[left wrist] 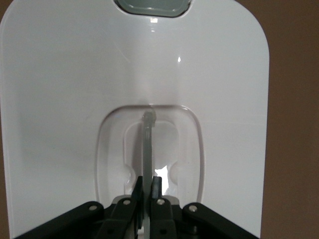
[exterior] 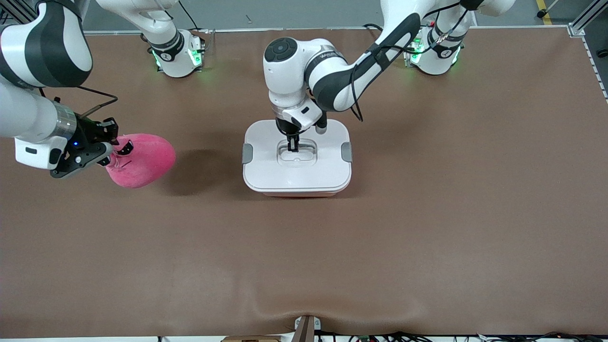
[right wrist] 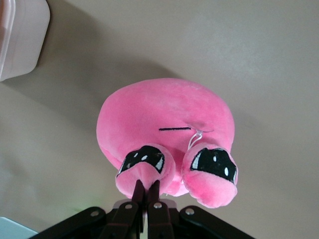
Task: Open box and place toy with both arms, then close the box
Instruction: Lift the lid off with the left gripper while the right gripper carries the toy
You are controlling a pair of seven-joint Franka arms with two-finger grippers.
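1. Front view: box [exterior: 297, 159] sits mid-table, white lid [exterior: 266, 137] on, grey clips [exterior: 247, 153] at both ends. Left gripper [exterior: 293, 144] is down in the lid's recessed handle [exterior: 297, 155]. Toy [exterior: 141, 160] is toward the right arm's end of the table, clamped by the right gripper [exterior: 113, 151], lifted over the mat.
2. Left wrist view: left gripper [left wrist: 147, 186] fingers pinched tight on the clear handle bar [left wrist: 148, 139]; lid [left wrist: 60, 99] fills the frame.
3. Right wrist view: right gripper [right wrist: 147, 191] closed on one of the toy's [right wrist: 164, 114] bulging eyes [right wrist: 143, 162]; box corner [right wrist: 20, 35] near the frame's edge.
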